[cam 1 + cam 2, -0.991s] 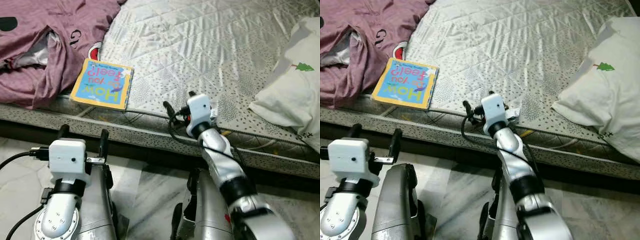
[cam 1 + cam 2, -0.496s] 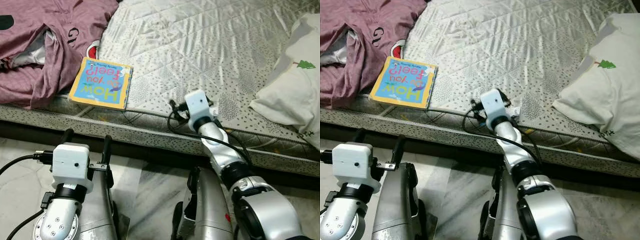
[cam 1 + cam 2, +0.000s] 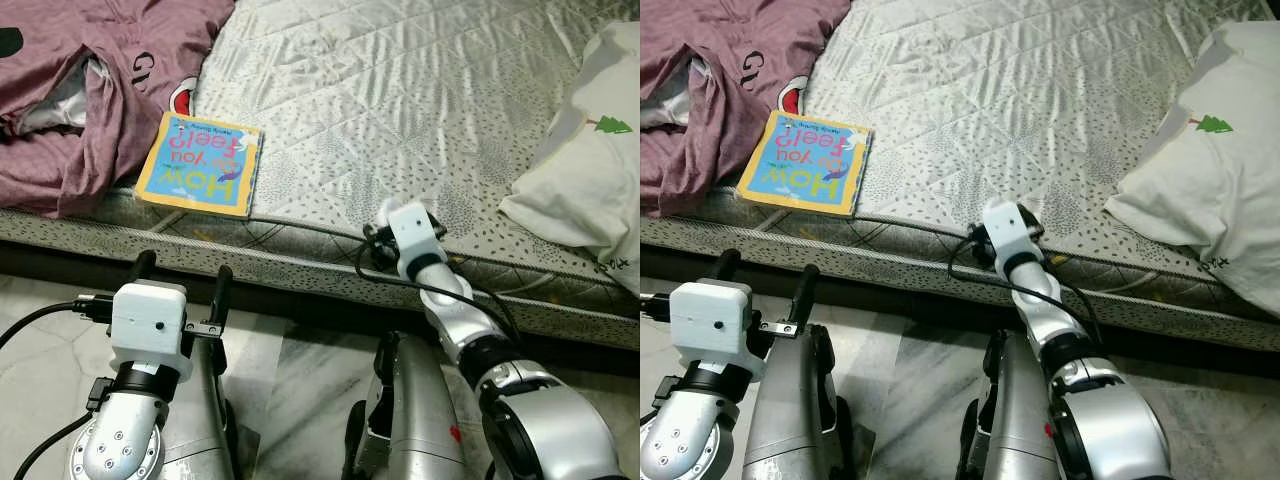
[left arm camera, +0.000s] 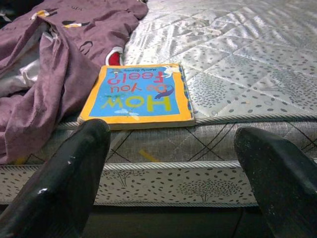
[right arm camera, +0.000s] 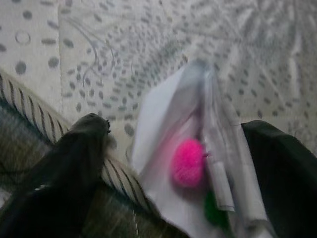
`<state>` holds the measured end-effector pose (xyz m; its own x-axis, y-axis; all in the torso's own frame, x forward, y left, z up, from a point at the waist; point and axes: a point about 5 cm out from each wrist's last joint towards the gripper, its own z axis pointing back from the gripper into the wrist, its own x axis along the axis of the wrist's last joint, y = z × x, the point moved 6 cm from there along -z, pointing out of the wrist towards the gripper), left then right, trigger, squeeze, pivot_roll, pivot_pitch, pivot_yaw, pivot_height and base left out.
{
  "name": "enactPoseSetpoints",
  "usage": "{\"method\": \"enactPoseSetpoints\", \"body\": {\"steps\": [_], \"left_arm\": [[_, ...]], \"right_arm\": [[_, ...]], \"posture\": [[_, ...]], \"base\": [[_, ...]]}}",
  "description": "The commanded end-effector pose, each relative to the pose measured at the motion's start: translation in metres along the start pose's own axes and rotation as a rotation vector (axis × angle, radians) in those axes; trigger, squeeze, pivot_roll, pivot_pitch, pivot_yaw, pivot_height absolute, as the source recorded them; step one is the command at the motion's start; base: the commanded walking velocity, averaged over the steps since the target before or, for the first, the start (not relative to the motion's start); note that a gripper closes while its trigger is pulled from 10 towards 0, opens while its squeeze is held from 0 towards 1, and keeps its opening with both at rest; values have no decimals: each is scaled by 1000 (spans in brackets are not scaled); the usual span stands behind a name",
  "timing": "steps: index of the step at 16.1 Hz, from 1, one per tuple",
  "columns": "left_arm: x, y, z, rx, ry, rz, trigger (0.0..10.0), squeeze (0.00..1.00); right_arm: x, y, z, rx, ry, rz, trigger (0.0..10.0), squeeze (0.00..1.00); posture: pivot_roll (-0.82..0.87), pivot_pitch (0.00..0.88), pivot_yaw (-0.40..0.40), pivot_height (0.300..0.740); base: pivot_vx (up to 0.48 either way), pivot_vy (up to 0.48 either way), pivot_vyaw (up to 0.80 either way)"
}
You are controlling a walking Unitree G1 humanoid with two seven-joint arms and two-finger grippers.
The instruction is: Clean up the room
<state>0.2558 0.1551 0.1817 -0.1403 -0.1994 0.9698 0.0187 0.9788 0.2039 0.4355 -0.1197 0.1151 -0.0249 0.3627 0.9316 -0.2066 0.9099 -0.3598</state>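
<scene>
Clear plastic packet [image 5: 198, 163], with pink and green pieces inside, lies at the mattress [image 3: 400, 90] edge between the right gripper's [image 5: 178, 158] spread fingers.

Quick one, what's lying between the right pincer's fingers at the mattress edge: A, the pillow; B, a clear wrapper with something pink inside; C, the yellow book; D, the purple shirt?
B: the right wrist view shows a clear wrapper with a pink blob inside, lying on the mattress edge between the right pincer's open fingers.
</scene>
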Motion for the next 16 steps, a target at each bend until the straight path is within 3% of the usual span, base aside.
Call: {"method": "enactPoseSetpoints", "body": {"steps": [1,4,7,16], "left_arm": [[-1,0,3,1,9,-1,10000,0],[0,-1,-2,5,6,18,10000,0],[-1,-1,-7,7,-2,23,10000,0],[5,6,-29,46,-64,32,10000,0]], "right_arm": [[-19,-7,7,-16,55,-19,0,0],[-38,-13,16,-30,103,-45,0,0],[-40,-14,17,-31,109,-55,0,0],[-15,-16,4,-50,53,-94,0,0]], "posture": [[209,320,-110,509],[198,310,-109,509],[190,290,-109,509],[178,178,-121,509]], "base": [[0,0,0],[0,0,0],[0,0,0],[0,0,0]]}}
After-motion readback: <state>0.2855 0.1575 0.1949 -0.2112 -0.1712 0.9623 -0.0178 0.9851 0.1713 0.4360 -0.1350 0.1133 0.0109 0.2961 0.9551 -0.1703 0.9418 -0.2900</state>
